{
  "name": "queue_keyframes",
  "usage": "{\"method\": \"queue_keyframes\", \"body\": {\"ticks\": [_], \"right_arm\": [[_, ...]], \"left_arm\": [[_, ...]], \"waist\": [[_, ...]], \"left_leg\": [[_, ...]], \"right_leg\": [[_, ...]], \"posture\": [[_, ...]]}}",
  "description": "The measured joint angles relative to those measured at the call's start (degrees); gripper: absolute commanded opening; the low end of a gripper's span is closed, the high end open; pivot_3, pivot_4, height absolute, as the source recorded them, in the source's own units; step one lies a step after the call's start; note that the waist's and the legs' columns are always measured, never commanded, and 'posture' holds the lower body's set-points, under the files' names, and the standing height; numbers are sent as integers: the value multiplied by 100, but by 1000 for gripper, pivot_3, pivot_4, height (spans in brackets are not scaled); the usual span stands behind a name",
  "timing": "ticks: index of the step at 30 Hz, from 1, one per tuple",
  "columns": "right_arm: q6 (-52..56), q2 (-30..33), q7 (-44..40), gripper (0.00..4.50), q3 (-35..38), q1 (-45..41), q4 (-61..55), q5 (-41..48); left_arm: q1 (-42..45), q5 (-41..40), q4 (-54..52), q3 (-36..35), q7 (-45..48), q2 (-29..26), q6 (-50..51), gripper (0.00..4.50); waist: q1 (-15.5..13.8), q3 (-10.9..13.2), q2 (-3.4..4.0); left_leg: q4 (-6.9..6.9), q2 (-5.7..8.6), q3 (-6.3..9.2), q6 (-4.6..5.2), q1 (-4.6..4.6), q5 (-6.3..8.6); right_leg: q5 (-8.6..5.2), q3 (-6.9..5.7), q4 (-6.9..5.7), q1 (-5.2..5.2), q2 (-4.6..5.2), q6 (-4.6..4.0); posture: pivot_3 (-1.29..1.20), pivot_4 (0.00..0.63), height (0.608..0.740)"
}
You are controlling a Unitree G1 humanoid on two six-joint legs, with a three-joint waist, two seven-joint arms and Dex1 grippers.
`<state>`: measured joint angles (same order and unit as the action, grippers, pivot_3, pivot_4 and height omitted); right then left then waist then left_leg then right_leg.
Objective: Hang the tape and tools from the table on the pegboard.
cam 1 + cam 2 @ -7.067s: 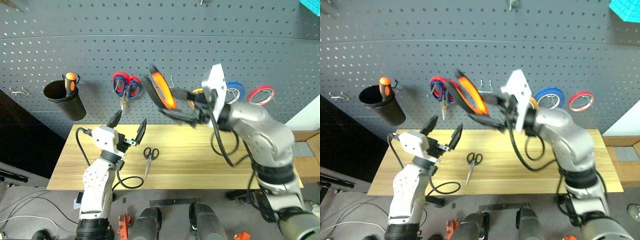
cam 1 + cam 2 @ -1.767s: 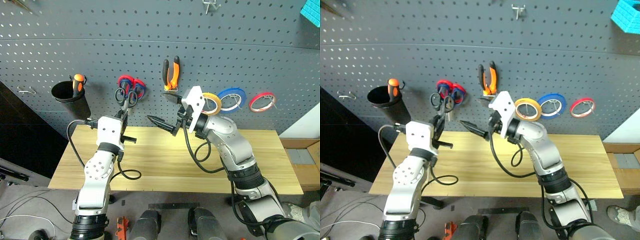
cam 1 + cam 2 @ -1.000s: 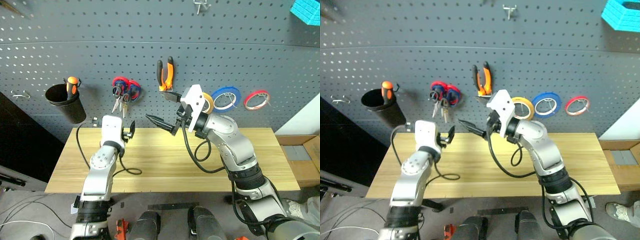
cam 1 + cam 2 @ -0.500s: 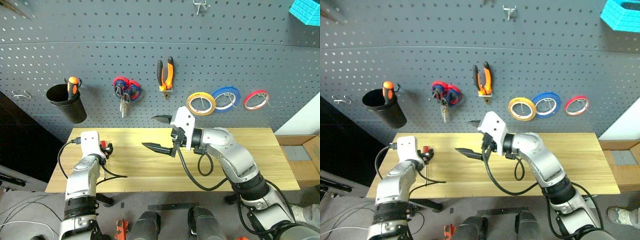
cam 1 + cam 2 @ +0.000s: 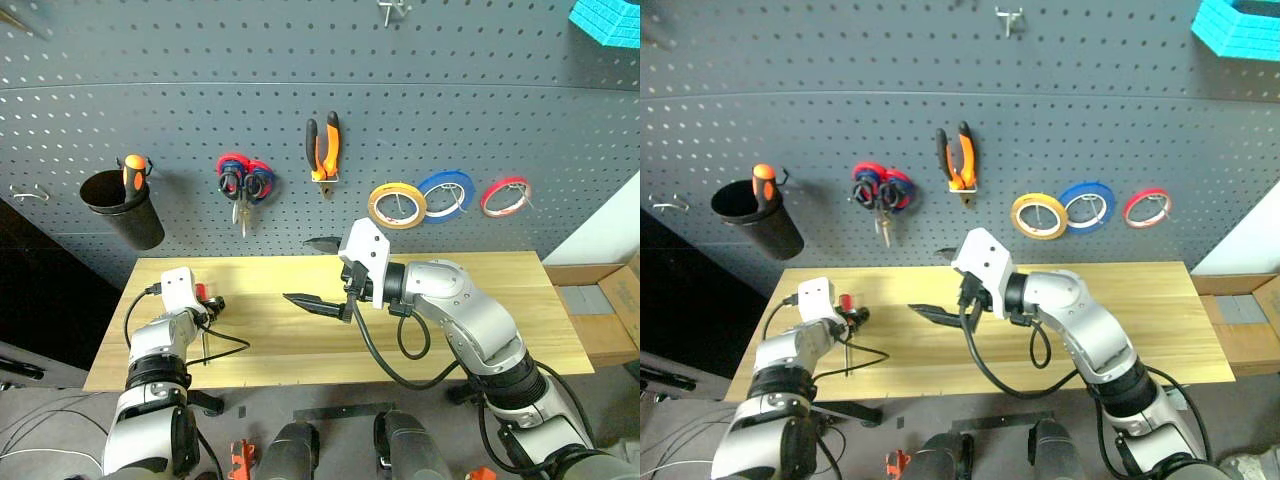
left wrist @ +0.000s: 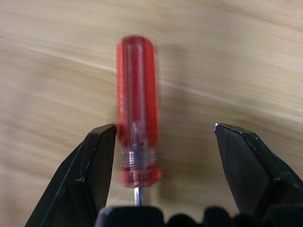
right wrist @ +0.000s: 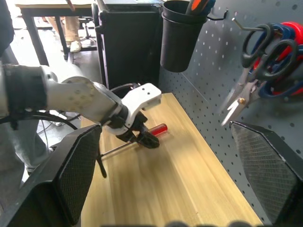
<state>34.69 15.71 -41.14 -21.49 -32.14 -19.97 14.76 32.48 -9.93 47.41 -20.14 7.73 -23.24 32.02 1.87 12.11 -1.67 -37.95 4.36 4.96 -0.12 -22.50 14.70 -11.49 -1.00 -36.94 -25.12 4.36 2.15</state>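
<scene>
Now I see the left gripper (image 6: 163, 142) low over the left end of the table (image 5: 470, 330), its jaws apart on either side of the screwdriver (image 6: 136, 109). The red handle lies on the wood close against one finger (image 6: 94, 165), with clear space to the other; I cannot tell whether that finger actually touches it. The shaft runs back under the gripper.

The right gripper (image 5: 315, 270) hangs above the middle of the table, pointing toward the left arm, jaws spread wide with nothing between them.

On the pegboard (image 5: 300, 60): the pliers (image 5: 321, 147) hang with handles up, near the centre. The scissors (image 5: 239, 190) hang to their left, on the same spot as a red-and-blue-handled pair (image 5: 250, 172), overlapping it. The tape (image 5: 396, 205) hangs right of the pliers, with a blue ring (image 5: 446, 192) and a red ring (image 5: 505, 196) further right. A black cup (image 5: 122, 208) on the far left holds an orange-handled tool (image 5: 132, 170).
</scene>
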Motion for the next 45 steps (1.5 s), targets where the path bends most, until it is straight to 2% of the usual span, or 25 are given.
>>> {"method": "queue_keyframes", "body": {"ticks": [2, 5, 12, 14, 17, 19, 23, 26, 30, 34, 36, 40, 45], "right_arm": [[85, 36, 12, 4500, 5, 2, -22, 0], [145, 72, 28, 4500, 15, 2, -70, 2], [163, 75, 41, 4500, 24, -2, -89, 4], [134, 64, 0, 4500, 53, -36, -30, 28], [57, -20, -134, 4500, 292, -255, 171, 235], [-49, -60, -239, 4500, 443, -424, 285, 290], [-328, -226, -525, 4500, 444, -629, 529, 444], [-480, -261, -721, 4500, 443, -769, 691, 456], [-534, -138, -1154, 4500, 390, -810, 735, 549], [-565, -193, -1277, 4500, 401, -988, 739, 634], [-659, -416, -1077, 4500, 506, -1223, 926, 621], [-918, -729, -690, 4500, 696, -1518, 1129, 571], [-1230, -1080, -51, 4500, 837, -1779, 1634, 263]], "left_arm": [[214, 17, 372, 9, -35, -84, -55, 3519], [240, 155, 520, 174, -197, -155, -147, 3044], [-149, 230, -56, 308, -372, -171, -38, 826], [-509, 229, -608, 337, -378, -169, 134, 795], [-1687, 457, -2534, 622, -384, -167, 116, 795], [-2051, 588, -3510, 723, -387, -173, 93, 795], [-2161, 503, -5334, 589, -221, -235, -453, 795], [-2132, 165, -6123, 304, 264, -401, -1319, 795], [-1926, -164, -6273, -104, 578, -541, -2069, 795], [-1577, -404, -6272, -474, 727, -796, -2337, 795], [-1273, -551, -6147, -573, 771, -947, -2339, 795], [-126, -656, -5624, -827, 626, -1256, -2478, 795], [671, -636, -4651, -874, 548, -1312, -2958, 795]], "waist": [[3, 0, 0], [27, 0, 1], [50, 0, 1], [64, 0, 0], [73, 0, -4], [-7, -1, -5], [-145, -11, -16], [-181, -15, -17], [-199, -16, -16], [-195, -17, -16], [-196, -17, -19], [-221, -27, -33], [-222, -32, -39]], "left_leg": [[2, -4, -2, 0, 2, 0], [5, -5, -12, 1, 8, 1], [5, -5, -15, 1, 12, 3], [6, -6, -19, 0, 11, 5], [6, -10, -18, -8, -5, 9], [7, -12, -9, -9, -9, 10], [4, -8, -6, -8, -10, 10], [4, -4, -20, -9, -9, 9], [6, -12, -16, -9, -10, 9], [6, -11, -21, -8, -7, 9], [2, -11, -18, -10, -9, 8], [2, -8, -17, -30, -9, -3], [2, -7, -25, -33, -7, -5]], "right_leg": [[0, 2, -3, -1, 6, 0], [0, 11, -3, 0, 13, 1], [1, 15, -4, 0, 18, 2], [1, 22, -3, -3, 19, 2], [3, 35, -1, -19, 25, 1], [3, 26, -1, -19, 23, -1], [4, 21, 7, -11, 24, 1], [5, 23, 10, -13, 25, 3], [5, 21, 7, -16, 11, 3], [5, 21, 5, -15, -7, 3], [5, 18, 2, -17, -14, 3], [7, 15, 3, -16, -18, 5], [9, 23, 0, -21, -19, 8]], "posture": [[-99, 236, 740], [-91, 234, 740], [-51, 220, 740], [-39, 206, 740], [-9, 182, 740], [12, 165, 740], [43, 152, 740], [62, 148, 740], [75, 146, 740], [77, 143, 740], [79, 140, 740], [72, 138, 740], [59, 139, 740]]}}
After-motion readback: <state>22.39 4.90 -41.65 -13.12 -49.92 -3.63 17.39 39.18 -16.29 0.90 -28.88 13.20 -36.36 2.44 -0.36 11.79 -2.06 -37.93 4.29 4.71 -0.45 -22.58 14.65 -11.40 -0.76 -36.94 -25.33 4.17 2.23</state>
